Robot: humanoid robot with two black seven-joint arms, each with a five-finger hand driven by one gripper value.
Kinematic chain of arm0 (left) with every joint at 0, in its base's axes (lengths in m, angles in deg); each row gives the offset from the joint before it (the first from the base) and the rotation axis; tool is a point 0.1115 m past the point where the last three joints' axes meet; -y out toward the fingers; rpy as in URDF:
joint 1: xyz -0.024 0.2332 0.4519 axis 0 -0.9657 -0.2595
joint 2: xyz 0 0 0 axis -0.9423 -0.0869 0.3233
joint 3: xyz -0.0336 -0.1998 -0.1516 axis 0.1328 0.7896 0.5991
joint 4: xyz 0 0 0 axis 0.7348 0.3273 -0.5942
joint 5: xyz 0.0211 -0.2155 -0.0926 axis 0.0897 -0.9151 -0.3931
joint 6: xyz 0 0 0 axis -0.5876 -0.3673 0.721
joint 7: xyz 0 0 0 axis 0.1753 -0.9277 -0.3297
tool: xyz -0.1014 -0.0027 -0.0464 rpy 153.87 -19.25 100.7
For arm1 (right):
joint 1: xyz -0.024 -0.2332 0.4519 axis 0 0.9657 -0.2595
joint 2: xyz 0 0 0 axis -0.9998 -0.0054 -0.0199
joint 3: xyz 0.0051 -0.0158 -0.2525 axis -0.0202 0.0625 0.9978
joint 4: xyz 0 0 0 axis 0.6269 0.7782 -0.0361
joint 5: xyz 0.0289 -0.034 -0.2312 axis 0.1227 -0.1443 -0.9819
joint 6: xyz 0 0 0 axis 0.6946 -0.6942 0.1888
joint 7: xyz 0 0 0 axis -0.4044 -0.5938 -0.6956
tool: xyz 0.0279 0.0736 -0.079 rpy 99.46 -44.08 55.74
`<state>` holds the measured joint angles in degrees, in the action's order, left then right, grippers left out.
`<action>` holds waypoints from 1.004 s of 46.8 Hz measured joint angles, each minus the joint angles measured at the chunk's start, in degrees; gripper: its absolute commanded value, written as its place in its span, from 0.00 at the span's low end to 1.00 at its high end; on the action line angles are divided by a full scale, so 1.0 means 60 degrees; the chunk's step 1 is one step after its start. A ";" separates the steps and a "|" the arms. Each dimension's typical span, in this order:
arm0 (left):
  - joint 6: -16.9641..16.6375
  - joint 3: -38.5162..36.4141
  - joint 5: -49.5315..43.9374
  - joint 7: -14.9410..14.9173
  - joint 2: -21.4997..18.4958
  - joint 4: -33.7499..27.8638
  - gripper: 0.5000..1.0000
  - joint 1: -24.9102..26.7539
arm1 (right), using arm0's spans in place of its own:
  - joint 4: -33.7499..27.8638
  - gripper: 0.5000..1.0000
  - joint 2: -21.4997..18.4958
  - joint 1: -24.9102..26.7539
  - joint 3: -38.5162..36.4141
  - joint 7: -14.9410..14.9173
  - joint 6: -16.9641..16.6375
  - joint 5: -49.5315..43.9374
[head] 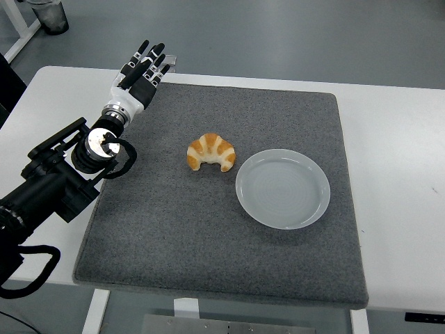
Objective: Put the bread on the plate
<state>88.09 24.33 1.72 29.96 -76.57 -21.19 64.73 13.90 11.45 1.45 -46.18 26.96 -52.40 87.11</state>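
Observation:
A golden croissant-shaped bread (211, 152) lies on the grey mat (174, 229), near its middle. Just right of it, a little apart, sits a pale grey-white round plate (282, 188) with nothing on it. My left hand (145, 67) hovers over the mat's far left corner, well up and left of the bread, its fingers stretched out straight and holding nothing. The black left arm (62, 177) runs in from the left edge. My right arm does not show.
The grey mat covers most of the white table (396, 139), leaving white strips at left and right. A dark bin (49, 15) stands on the floor at top left, beyond the table.

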 measured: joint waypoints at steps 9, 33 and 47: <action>-0.0031 -0.0091 0.0078 0.0243 -0.0035 -0.0188 1.00 0.0003 | 0.0000 0.90 0.0000 0.0001 0.0002 -0.0005 0.0000 0.0000; -0.0069 -0.4697 0.5581 0.0226 -0.1222 -0.0347 0.94 0.2887 | 0.0000 0.90 0.0000 0.0001 0.0002 -0.0009 -0.0001 0.0000; 0.0266 -0.8199 0.5952 0.0317 -0.1537 -0.0780 1.00 0.4365 | 0.0000 0.90 0.0000 -0.0001 0.0013 -0.0008 0.0000 0.0000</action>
<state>89.69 -24.86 37.43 31.87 -85.79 -25.87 90.92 13.90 11.45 1.44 -46.10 26.91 -52.40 87.10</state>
